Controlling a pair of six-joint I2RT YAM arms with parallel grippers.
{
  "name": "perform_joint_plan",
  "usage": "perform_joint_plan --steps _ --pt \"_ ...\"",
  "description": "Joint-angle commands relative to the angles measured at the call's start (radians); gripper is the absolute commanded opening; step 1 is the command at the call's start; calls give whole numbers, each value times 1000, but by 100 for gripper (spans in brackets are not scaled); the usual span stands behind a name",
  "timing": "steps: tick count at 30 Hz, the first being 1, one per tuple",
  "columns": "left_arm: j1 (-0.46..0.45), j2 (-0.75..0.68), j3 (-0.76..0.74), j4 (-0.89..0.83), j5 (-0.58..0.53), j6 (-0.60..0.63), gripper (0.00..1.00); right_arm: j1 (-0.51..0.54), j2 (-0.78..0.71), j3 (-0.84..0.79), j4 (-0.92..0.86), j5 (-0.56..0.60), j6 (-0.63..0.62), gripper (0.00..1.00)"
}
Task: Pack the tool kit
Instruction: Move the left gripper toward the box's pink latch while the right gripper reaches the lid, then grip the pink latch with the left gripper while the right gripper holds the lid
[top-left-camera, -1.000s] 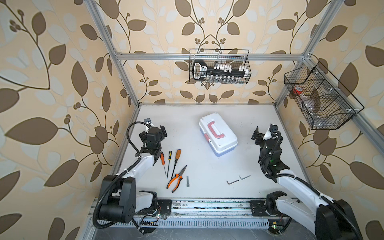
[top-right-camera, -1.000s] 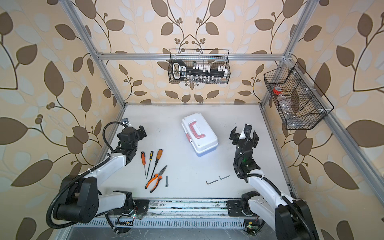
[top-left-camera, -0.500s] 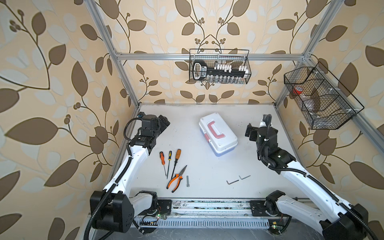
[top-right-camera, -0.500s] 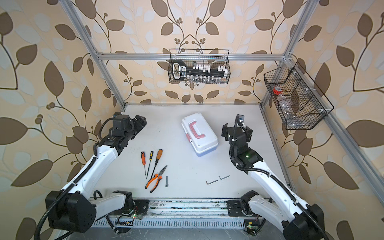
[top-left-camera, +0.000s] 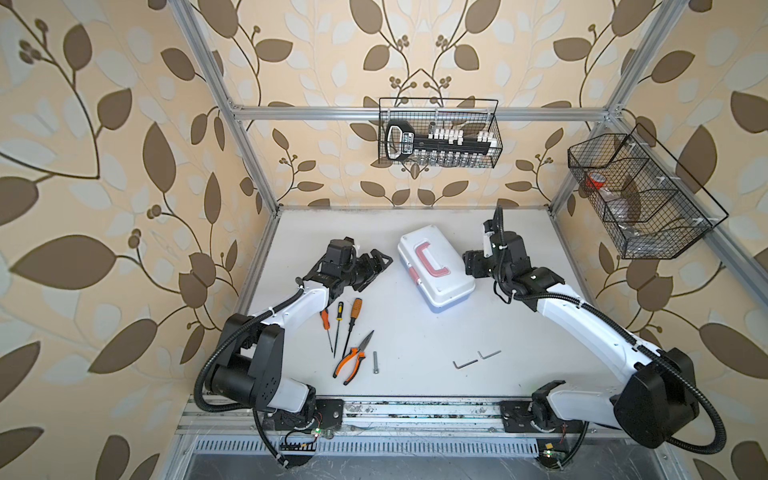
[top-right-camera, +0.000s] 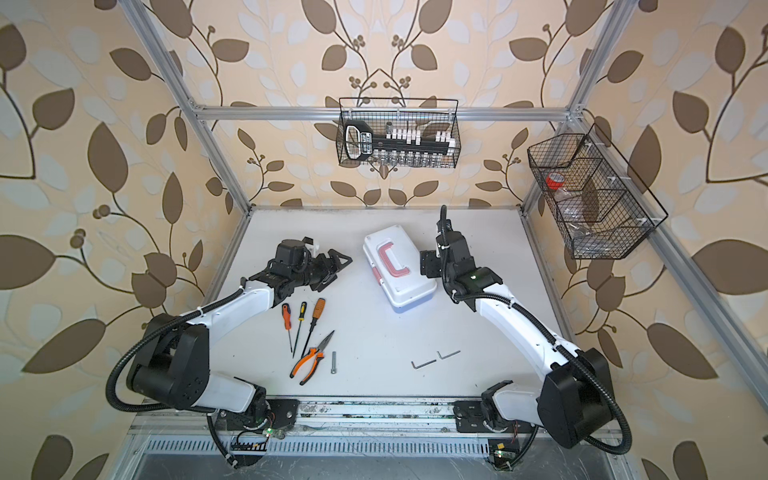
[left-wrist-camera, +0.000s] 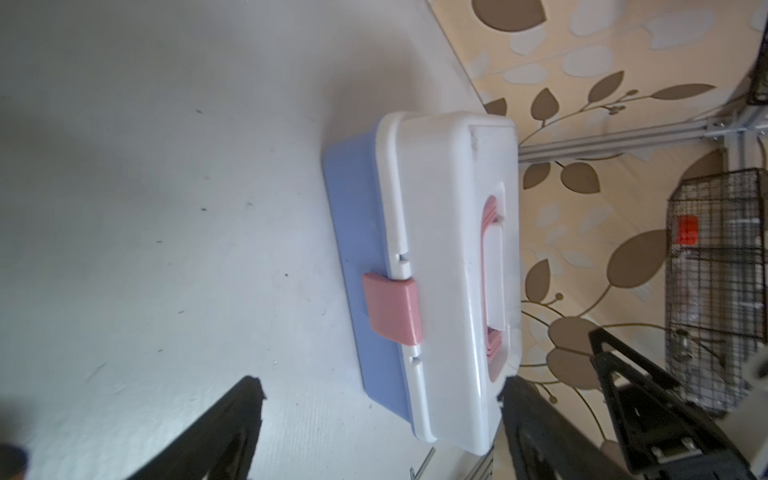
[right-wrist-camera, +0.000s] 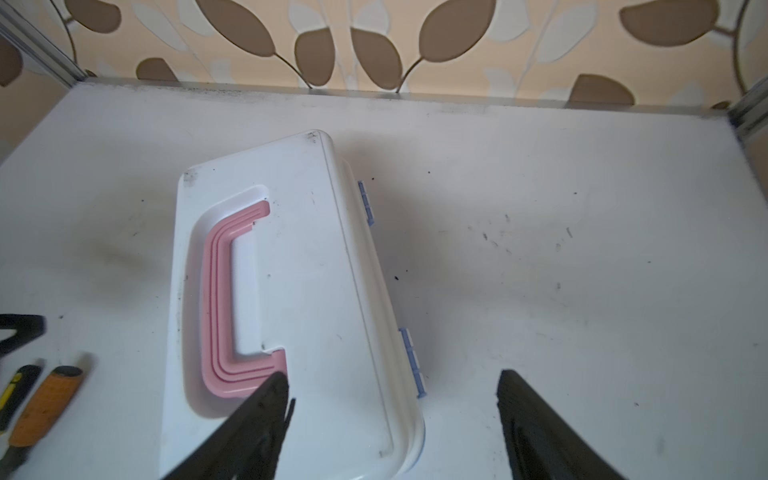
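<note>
The left fingers (left-wrist-camera: 232, 419) are spread wide with nothing between them, and they point straight at the pink latch (left-wrist-camera: 392, 311) on the front wall of the tool kit (top-left-camera: 436, 270). The right fingers (right-wrist-camera: 257, 424) are also apart and empty. One hangs over the white lid (right-wrist-camera: 307, 270) beside the pink handle (right-wrist-camera: 220, 299), the other out past the blue hinges (right-wrist-camera: 411, 361).

In a top view the kit lies a little toward 12 o'clock from the middle of the desk (top-left-camera: 415, 332), with its lid shut and latch down. The left fingers are at its 9 o'clock and the right fingers at its 3 o'clock, neither touching it.

The step in hand looks like opening the box:
- The right fingers should press down on the lid or close on the hinge-side rim first, because the light box is likely to slide when pushed.
- The left arm should bring one fingertip under the latch's lower lip and lever it outward, not squeeze it.

The screwdrivers (top-left-camera: 338, 316) and pliers (top-left-camera: 353, 359) wait at the kit's 8 o'clock and the hex keys (top-left-camera: 465, 364) at its 5 o'clock, so keep the left elbow from sweeping them.
</note>
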Motion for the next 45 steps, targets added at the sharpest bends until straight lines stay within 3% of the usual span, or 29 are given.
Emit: perform_joint_plan --steps 1,6,11,18,19,23,33,41,45 --pt "4 51 -29 204 124 -26 99 -57 43 33 2 -258 49 76" --pt "1 64 -75 299 142 -26 99 -80 117 73 -6 -316 58 79" --pt "-8 122 -118 423 183 -91 99 -65 202 143 -25 -295 41 86" --pt "-14 311 -116 682 258 -246 99 17 324 286 -109 -140 -91 95" --pt "-16 339 -113 719 266 -268 99 27 345 304 -121 -133 -113 100" --pt "-23 405 -105 810 282 -315 99 37 401 353 -141 -123 -152 100" --pt "-48 461 -70 829 283 -317 99 51 501 423 -164 -89 -194 100" --pt "-61 522 -44 900 305 -375 99 45 515 403 -138 -75 -139 97" --pt "-66 533 -35 923 302 -391 99 8 511 368 -109 -135 -96 94"
